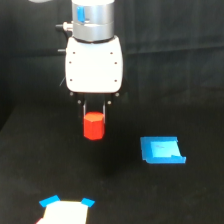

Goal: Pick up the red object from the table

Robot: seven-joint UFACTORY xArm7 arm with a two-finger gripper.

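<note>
The red object (93, 126) is a small red-orange hexagonal block, upright, held between the two thin dark fingers of my gripper (94, 116). The gripper hangs from a white body with a silver wrist in the upper middle of the exterior view. The jaws are shut on the block's top part. The block hangs clear above the black table (120, 195), with a gap below it.
A flat blue tray-like piece (162, 150) lies on the table toward the exterior view's right. A white piece with blue corners (66, 210) sits at the bottom edge, left of centre. A dark backdrop stands behind.
</note>
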